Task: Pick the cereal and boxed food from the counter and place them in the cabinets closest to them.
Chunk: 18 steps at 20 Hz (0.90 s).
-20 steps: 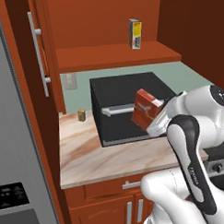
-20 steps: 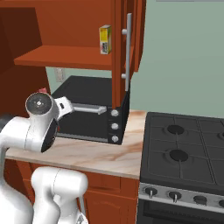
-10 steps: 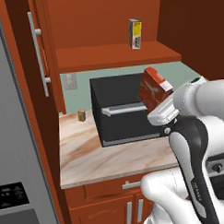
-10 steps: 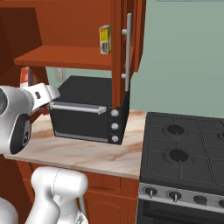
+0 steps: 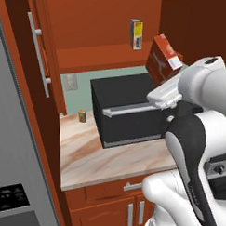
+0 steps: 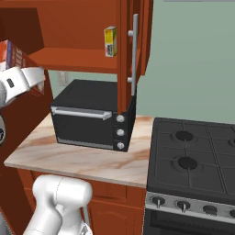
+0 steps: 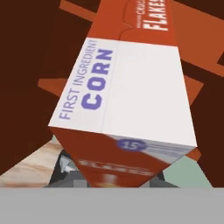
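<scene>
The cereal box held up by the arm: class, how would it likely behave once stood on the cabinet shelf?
The cereal box looks stiff with flat faces, so it should stand. Being tall and narrow, it may tip if nudged. It is probably light for its size, since it hangs tilted beside the open cabinet's shelf.

Red cereal box (image 5: pixel 162 57) tilted in mid-air before the open cabinets (image 5: pixel 98 59), whose shelf holds, probably, the small boxed food (image 5: pixel 136 33).

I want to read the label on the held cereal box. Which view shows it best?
The hand view: the cereal box is close, its print legible. The left base view shows it tilted and small; the right base view shows a corner.
</scene>
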Motion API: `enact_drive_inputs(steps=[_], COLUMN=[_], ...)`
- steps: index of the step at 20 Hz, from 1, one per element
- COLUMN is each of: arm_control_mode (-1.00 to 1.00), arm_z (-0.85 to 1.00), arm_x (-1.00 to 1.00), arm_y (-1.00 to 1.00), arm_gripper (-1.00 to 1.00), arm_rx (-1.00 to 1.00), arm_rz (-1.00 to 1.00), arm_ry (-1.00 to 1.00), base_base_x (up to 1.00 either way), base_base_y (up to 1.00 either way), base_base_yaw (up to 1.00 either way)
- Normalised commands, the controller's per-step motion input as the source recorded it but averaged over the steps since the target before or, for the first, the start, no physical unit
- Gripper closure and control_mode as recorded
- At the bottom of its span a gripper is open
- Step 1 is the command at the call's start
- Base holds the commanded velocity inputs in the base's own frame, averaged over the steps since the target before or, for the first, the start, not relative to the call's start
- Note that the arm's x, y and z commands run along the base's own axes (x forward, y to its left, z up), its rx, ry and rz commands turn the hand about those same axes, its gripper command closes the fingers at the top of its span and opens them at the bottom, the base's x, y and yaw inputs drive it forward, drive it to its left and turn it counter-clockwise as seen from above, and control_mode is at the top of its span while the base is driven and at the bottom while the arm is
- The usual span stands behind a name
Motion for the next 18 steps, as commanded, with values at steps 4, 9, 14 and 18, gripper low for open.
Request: enact_drive_inputs(steps=[4, 9, 14, 18], arm_control_mode=[-1.0, -1.0, -1.0, -1.0], arm_z=[0.06, 0.02, 0.11, 0.13], arm_x=[-0.07, 0.03, 0.15, 0.29], arm_y=[0.0, 0.0, 0.0, 0.0], arm_gripper=[1.0, 1.0, 1.0, 1.0], arm_rx=[0.0, 0.03, 0.1, 0.09], arm_rz=[0.0, -0.01, -0.08, -0.12], arm_ry=[-0.07, 0.0, 0.02, 0.06], base_base_x=[0.0, 0.0, 0.0, 0.0], base_base_y=[0.0, 0.0, 0.0, 0.0], base_base_yaw=[0.0, 0.0, 0.0, 0.0])
